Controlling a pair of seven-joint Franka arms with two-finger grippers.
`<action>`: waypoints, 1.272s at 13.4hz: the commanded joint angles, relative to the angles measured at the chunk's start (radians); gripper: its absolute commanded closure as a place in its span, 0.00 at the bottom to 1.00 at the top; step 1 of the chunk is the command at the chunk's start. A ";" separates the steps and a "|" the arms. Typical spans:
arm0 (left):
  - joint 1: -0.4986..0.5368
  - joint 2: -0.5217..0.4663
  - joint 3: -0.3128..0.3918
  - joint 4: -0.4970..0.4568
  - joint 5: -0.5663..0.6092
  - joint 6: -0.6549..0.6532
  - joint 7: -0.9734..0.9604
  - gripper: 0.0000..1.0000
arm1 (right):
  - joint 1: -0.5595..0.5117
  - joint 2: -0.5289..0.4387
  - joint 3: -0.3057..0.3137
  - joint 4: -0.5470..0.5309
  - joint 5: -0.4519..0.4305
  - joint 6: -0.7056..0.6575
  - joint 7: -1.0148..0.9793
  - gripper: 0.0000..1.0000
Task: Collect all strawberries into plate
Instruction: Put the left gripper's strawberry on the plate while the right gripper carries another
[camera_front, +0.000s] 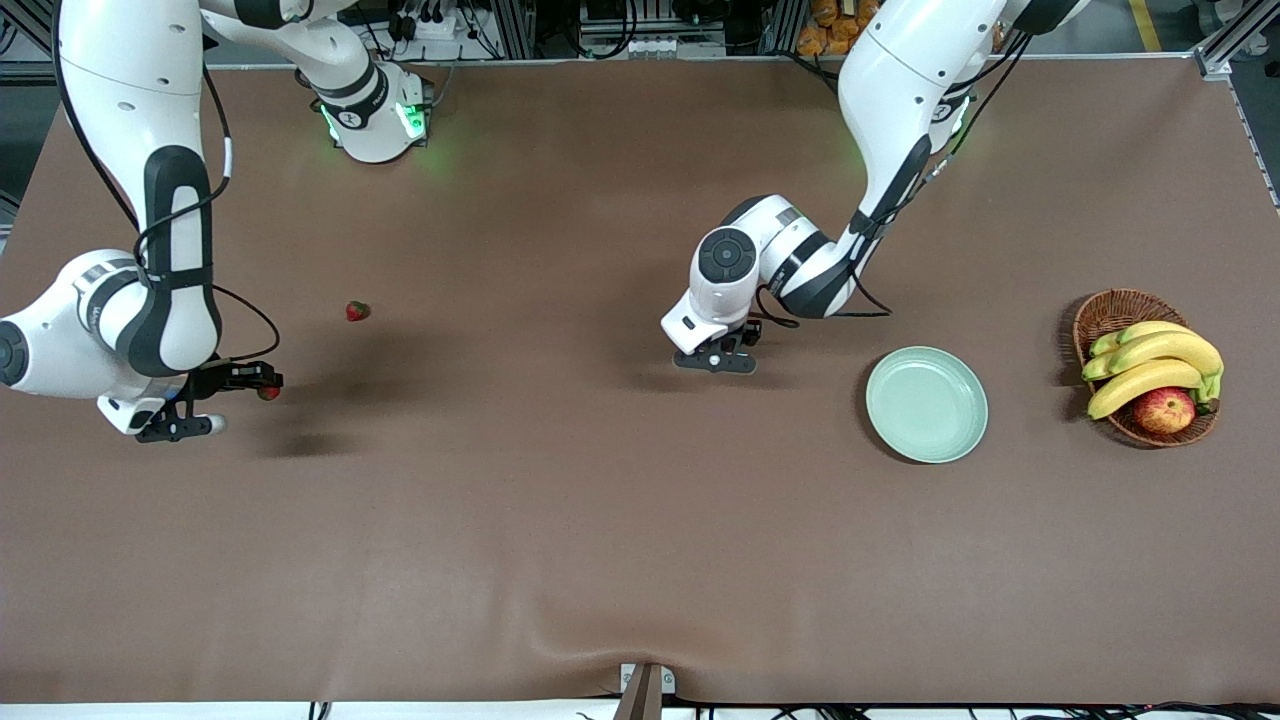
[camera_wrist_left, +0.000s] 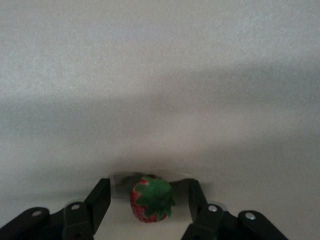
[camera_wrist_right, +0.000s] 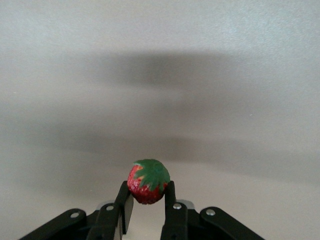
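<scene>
In the front view's lower left, the right gripper (camera_front: 262, 385) hangs above the table (camera_front: 560, 560), its fingers (camera_wrist_right: 126, 206) pinched on a strawberry (camera_wrist_right: 148, 181) that shows there only as a red speck. Higher up, a second strawberry (camera_front: 357, 311) lies alone on the cloth. At mid-frame the left gripper (camera_front: 718, 357) is low over the table; its own body hides what lies under it from the front camera. Its wrist view shows the fingers (camera_wrist_left: 99, 199) spread, with a gap on each side of a third strawberry (camera_wrist_left: 152, 198), fully in view above the picture's bottom edge. The plate (camera_front: 927, 404), right of centre, holds no berries.
</scene>
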 joint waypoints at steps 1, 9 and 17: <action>0.000 -0.017 -0.006 -0.023 0.025 0.011 -0.005 0.44 | -0.001 -0.010 0.001 0.041 -0.012 -0.069 0.065 1.00; 0.056 -0.075 -0.006 -0.027 0.025 -0.004 0.022 1.00 | 0.063 -0.022 0.001 0.195 -0.039 -0.299 0.372 1.00; 0.410 -0.212 -0.034 -0.050 0.022 -0.204 0.368 1.00 | 0.224 -0.010 0.009 0.348 0.068 -0.348 0.807 1.00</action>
